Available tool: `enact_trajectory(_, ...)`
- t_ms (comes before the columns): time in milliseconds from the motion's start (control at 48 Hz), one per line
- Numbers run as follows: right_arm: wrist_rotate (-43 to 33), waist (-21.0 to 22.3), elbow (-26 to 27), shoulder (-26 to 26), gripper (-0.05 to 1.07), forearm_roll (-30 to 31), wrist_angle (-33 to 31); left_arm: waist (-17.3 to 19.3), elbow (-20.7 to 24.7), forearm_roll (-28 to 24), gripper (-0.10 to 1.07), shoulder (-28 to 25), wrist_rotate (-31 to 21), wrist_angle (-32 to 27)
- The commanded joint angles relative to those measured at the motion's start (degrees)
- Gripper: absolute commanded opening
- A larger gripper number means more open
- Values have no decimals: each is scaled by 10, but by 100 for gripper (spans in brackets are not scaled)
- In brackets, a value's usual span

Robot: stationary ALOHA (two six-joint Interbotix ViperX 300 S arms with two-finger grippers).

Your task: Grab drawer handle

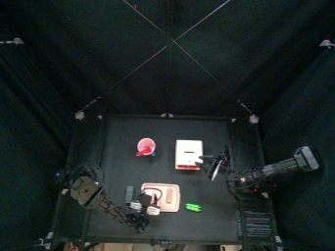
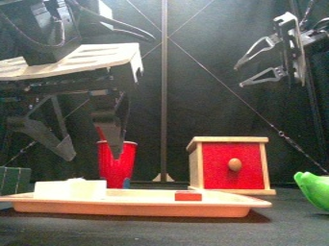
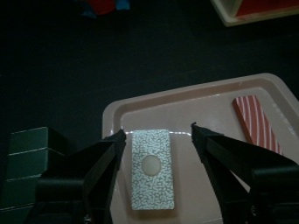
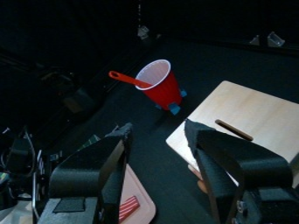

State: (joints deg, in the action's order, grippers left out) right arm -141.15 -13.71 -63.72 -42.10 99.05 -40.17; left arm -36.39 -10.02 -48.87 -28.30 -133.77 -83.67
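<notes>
The drawer (image 1: 191,154) sits mid-counter, at three o'clock from the red cup (image 1: 147,148), its knob (image 2: 234,164) facing front. The right gripper (image 2: 275,50) hangs wide above it, empty. It should probably descend, centring its jaws on the knob before closing, while the left gripper (image 3: 162,153) stays wide over the tray (image 3: 219,92)

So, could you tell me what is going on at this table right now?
The right gripper hangs open above the small cream-white box drawer with a red front; its round knob handle is not yet grasped. The left gripper hovers open over a speckled grey block on the flat pink tray. A red plastic cup stands behind the tray.
</notes>
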Motion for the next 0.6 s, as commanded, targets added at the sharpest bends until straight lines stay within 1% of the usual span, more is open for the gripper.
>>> enact_trajectory(0,-1,-1,5,1,85,1,-2,2,4,-3,94,22,2,-2)
enact_trajectory(62,-1,-1,5,1,85,0,-3,4,2,-4,94,28,4,-3)
enact_trajectory(167,0,-1,5,0,85,0,-3,4,-15,-14,94,46,7,0)
enact_trajectory(354,-1,4,2,1,85,-2,-4,8,-61,-23,94,108,29,13)
enact_trajectory(458,-3,4,1,0,85,-8,-11,18,-82,-34,94,136,48,35)
enact_trajectory(583,-4,2,-2,1,85,-16,-22,33,-102,-59,94,167,83,80)
